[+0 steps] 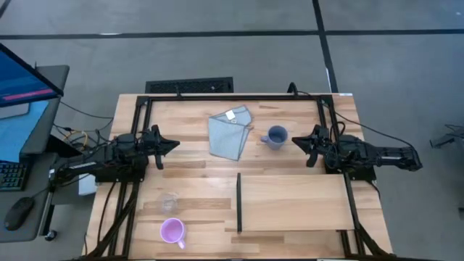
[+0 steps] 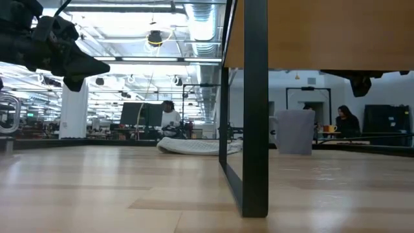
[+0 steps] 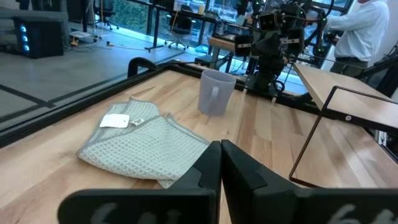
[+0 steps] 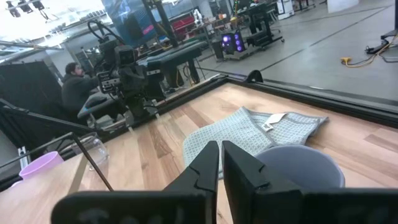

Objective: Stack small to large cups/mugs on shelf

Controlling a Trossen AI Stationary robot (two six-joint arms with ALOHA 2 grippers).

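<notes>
Grey-blue mug [image 1: 275, 136] just beside right pincer [image 1: 299, 143]

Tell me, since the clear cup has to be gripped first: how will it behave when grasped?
The clear cup looks thin-walled, so probably light and may flex or slip under a hard squeeze. Standing upright with a handle, it could tip if nudged high. The pink mug sits close by, so a sideways push may knock it.

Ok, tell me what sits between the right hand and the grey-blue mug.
Nothing visible. The right hand faces the grey-blue mug across bare tabletop; the folded cloth lies beyond the mug.
</notes>
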